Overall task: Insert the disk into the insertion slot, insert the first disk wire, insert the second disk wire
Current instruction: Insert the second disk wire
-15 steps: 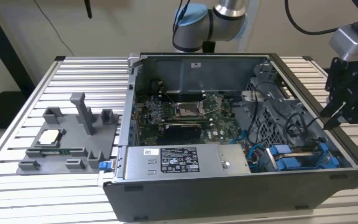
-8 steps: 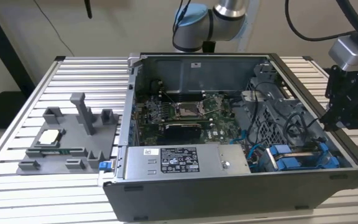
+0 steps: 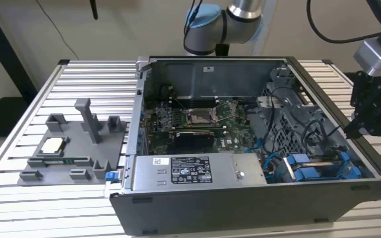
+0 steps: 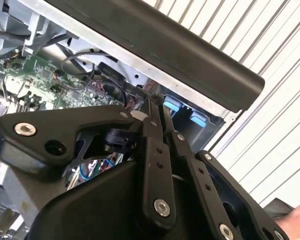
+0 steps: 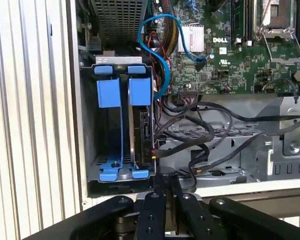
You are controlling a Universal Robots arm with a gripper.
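Note:
The insertion slot is a grey bay in the case corner, with two bright blue carrier frames standing in it. The disk shows edge-on as a dark slab in the carrier nearer the motherboard. The other carrier looks empty. Black wires lie loose beside the disk, and a blue wire loops above it. My gripper hangs at the rim of the case wall by the bay, its fingers closed on a black wire that runs into the case. In the exterior view my gripper is at the case's right wall, beyond the blue carriers.
The open case lies on a slatted table. Inside are the motherboard, a silver power-supply box and a perforated cage. A grey fixture sits at the exterior view's left. Part of a hand is near the gripper.

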